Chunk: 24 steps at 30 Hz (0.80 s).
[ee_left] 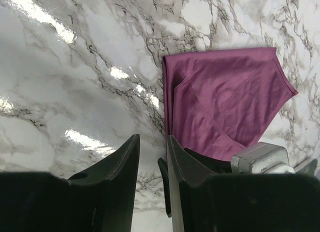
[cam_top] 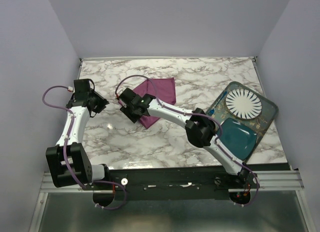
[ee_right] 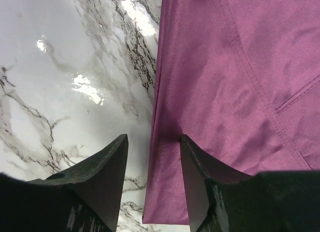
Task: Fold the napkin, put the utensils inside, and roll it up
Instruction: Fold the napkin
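Observation:
The plum-purple napkin [cam_top: 161, 93] lies folded flat on the marble table [cam_top: 200, 82], left of centre. It also shows in the left wrist view [ee_left: 230, 97] and the right wrist view [ee_right: 240, 77]. My right gripper [cam_top: 131, 112] is open and low over the napkin's left folded edge. In the right wrist view [ee_right: 152, 142], one finger is over the cloth and the other over bare marble. My left gripper [cam_top: 102, 105] is open and empty over bare marble just left of the napkin, as its wrist view [ee_left: 152, 142] shows. I cannot make out the knife.
A dark tray [cam_top: 270, 110] at the right edge holds a white ribbed plate [cam_top: 243, 104] and a teal-blue dish [cam_top: 238, 137]. The right arm stretches across the table's middle. Walls close in the back and both sides.

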Motion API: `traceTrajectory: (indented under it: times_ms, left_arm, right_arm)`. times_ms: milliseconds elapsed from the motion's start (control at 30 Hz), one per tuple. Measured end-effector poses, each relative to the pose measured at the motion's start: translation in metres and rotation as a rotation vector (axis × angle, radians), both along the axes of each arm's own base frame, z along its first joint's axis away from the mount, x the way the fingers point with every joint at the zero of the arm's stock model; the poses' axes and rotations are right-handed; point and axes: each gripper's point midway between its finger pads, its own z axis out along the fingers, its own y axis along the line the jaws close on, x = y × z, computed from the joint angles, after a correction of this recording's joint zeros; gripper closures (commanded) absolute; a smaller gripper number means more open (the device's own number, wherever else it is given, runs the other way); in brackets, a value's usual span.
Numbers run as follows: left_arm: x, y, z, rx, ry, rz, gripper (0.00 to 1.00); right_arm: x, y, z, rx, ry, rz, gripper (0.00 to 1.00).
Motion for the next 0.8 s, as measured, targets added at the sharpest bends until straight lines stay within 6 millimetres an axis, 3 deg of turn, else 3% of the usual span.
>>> traceTrajectory:
  times_ms: [433,800]
  left_arm:
    - [0.002,-0.001,0.001,0.000,-0.010,-0.012,0.63]
    - [0.002,-0.001,0.001,0.001,-0.008,-0.014,0.63]
  right_arm:
    - [0.008,-0.010,-0.003,-0.008,0.012,-0.015,0.42]
    - [0.008,-0.011,-0.005,-0.005,0.026,-0.014,0.47]
